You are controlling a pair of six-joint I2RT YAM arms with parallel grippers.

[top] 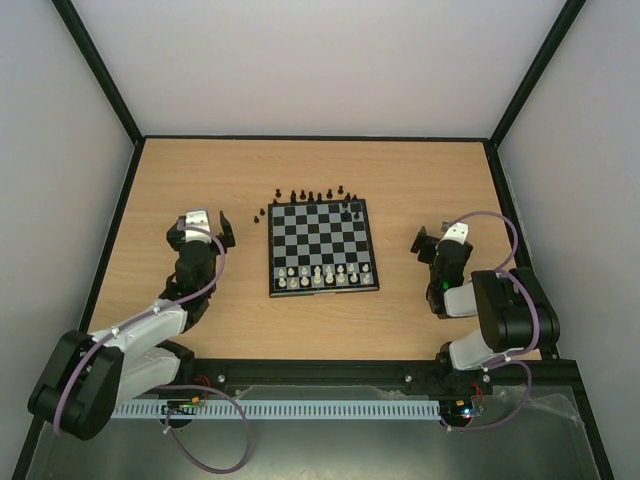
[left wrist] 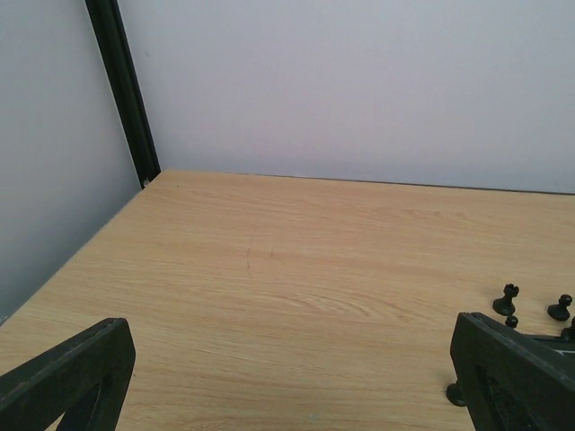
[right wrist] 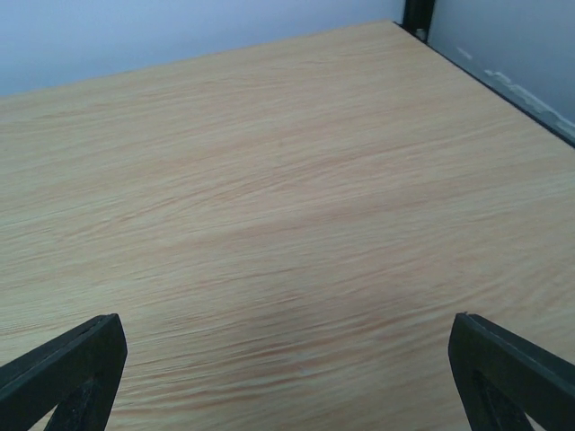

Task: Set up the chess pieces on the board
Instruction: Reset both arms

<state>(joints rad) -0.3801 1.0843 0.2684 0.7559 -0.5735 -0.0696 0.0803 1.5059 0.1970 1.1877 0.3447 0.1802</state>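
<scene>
- I see one board (top: 322,243), lying flat mid-table (top: 430,180) between my two arms.
- The white chess pieces (top: 317,276) stand in two rows on the board's near squares. They are too small for me to count exactly.
- Of the black chess pieces (top: 302,194), roughly ten are strung along the wood just past the board's far edge and far-left corner. About four more stand on its far-right squares.
- My left gripper (left wrist: 287,328) has its jaws spread wide and holds nothing, left of the board. A few black pieces sit near its right finger.
- My right gripper (right wrist: 286,323) is also spread wide and empty, over bare wood right of the board.
</scene>
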